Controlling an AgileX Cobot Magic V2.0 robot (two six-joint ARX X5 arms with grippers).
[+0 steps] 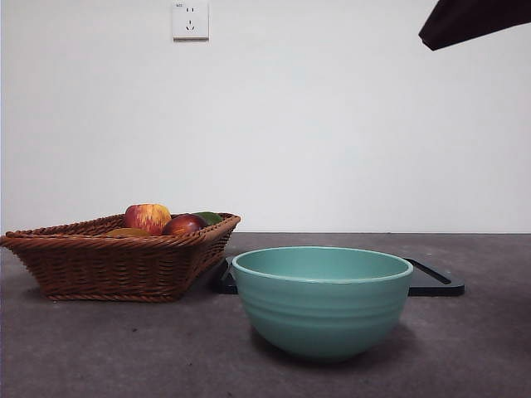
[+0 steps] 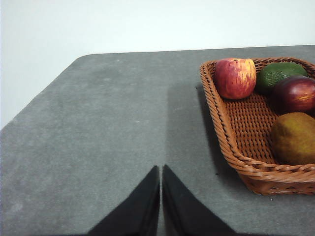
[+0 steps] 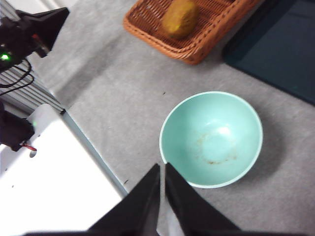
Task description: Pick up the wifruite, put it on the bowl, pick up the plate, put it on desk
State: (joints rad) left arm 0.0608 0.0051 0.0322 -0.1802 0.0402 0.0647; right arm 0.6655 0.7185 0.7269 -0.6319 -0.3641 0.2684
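The wifruite point(image 2: 294, 138), a dull yellowish-brown oval, lies in a wicker basket point(image 2: 224, 118) on the desk point(image 2: 108, 123). It also shows in the right wrist view point(image 3: 180, 18) and barely over the basket rim in the front view point(image 1: 126, 233). The teal bowl point(image 1: 322, 319) stands empty at the front centre and shows from above in the right wrist view point(image 3: 211, 140). A dark flat plate point(image 1: 436, 282) lies behind the bowl. My left gripper point(image 2: 161, 168) is shut and empty, above bare desk beside the basket. My right gripper point(image 3: 162, 166) is shut and empty, high above the desk near the bowl's edge.
The basket point(image 1: 108, 257) also holds a red-yellow apple point(image 2: 235, 77), a dark red fruit point(image 2: 295, 94) and a green fruit point(image 2: 278, 73). A dark arm tip point(image 1: 473, 21) shows at the top right. A white machine base point(image 3: 49, 167) borders the desk edge.
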